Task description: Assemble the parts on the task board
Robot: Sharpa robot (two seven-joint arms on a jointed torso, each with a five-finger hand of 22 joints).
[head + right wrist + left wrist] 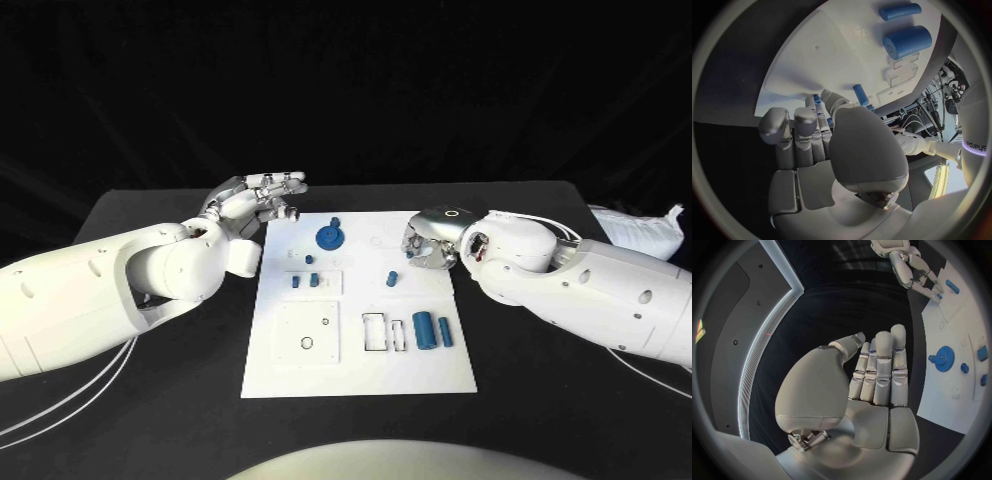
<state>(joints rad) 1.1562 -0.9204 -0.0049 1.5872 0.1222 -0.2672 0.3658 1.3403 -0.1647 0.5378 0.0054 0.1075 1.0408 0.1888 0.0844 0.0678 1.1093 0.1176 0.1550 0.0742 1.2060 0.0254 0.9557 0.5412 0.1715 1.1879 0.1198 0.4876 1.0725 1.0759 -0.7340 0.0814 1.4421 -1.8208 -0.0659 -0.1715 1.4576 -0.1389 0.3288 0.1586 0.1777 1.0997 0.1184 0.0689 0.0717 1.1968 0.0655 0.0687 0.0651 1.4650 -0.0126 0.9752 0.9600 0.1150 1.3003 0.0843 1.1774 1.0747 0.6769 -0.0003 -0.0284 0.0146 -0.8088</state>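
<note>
Black table point(173, 400) under us, white task board point(289, 375) in the middle, dark room behind. Nearest on its right we see a fat blue cylinder point(424, 329) beside a slimmer blue pin point(447, 331); both look light, rigid, smooth plastic, likely to roll, so we'd pinch across the sides. Mid-board small blue pegs point(391, 279). Farther, blue gear point(330, 238): take its rim. Right hand point(431, 245) fingers curled over the board's far right, empty as far as we can tell; left hand point(264, 199) fingers straight, holding nothing.

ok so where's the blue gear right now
In the head view the blue gear lies on the far part of the task board, towards its left side, just beside the left hand, with small blue pegs nearer the robot.
</note>
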